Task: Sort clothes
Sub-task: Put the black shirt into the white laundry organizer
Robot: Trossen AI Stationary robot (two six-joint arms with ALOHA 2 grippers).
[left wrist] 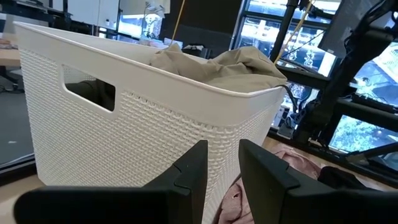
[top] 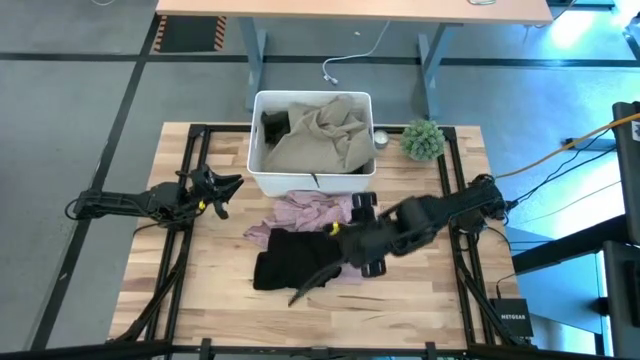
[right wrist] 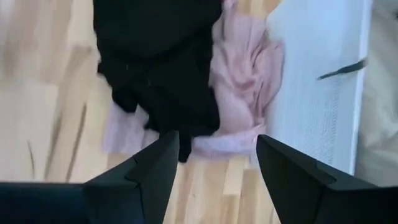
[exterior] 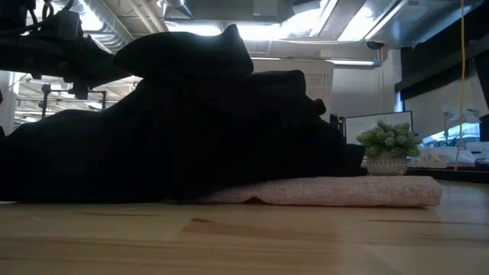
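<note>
- While the right gripper [top: 345, 240] reaches in from the table's 3 o'clock side, it hangs over the black garment [top: 295, 262] near the table's centre, probably lined up to pick it next.
- Its two fingers stand apart with nothing between them; the right wrist view shows the black garment [right wrist: 158, 56] and the pink garment [right wrist: 239, 93] below the gap.
- That pink garment [top: 305, 212] lies partly under the black one, towards 12 o'clock from it and just beside the white tub [top: 262, 178], so the black piece likely has to come off first.
- A beige garment [top: 325, 135] already fills most of the tub, at 12 o'clock on the table, which suggests the tub is one sorting destination.
- Something dark shows in the tub's 10 o'clock corner; whether it is another garment is hard to tell.
- Waiting at the table's 9 o'clock edge, the left gripper [top: 222, 190] has its fingers slightly apart and empty, pointed at the tub wall.
- A small plant [top: 423, 139] sits at about 1 o'clock, clear of the clothes.
- From table height, the black garment [exterior: 176, 130] blocks nearly everything; a strip of pink fabric and the plant peek out.
- No olive-green garment can be made out anywhere.
</note>
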